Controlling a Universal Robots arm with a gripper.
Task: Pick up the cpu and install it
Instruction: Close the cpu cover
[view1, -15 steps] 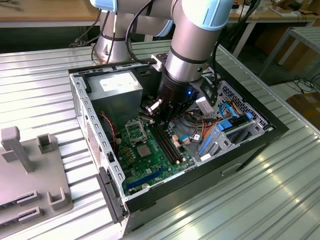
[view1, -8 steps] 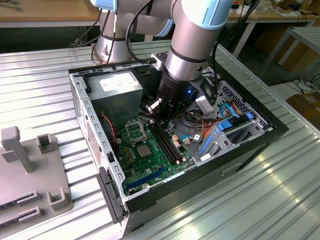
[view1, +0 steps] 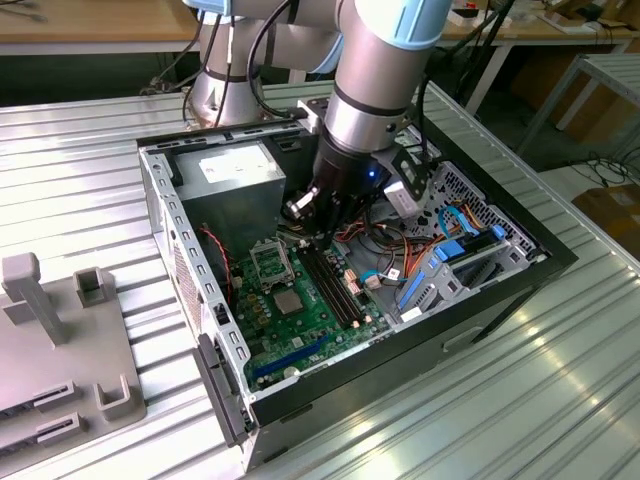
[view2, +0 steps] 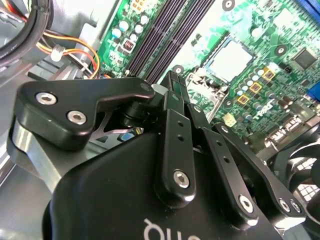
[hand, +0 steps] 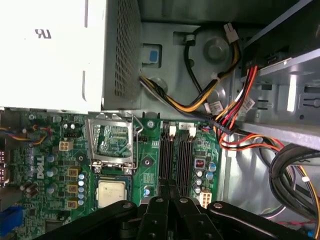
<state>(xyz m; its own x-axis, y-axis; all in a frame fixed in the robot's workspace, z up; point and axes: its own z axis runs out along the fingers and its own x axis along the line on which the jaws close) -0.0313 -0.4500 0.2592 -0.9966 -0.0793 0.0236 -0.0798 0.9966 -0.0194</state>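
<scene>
Exterior view: closed, empty hand hovers over memory slots, cpu nearby.

A robotics lab or workshop: an open computer case lies on a ribbed aluminium table, with wooden workbenches and loose cables on the floor behind.

Not much readable here tbh; a sliver of white lettering sat on the gripper body, cut off at the edge; a small grey mark was on the power supply white label; a white logo ran sideways on the green motherboard; the tiny board print was illegible.
</scene>
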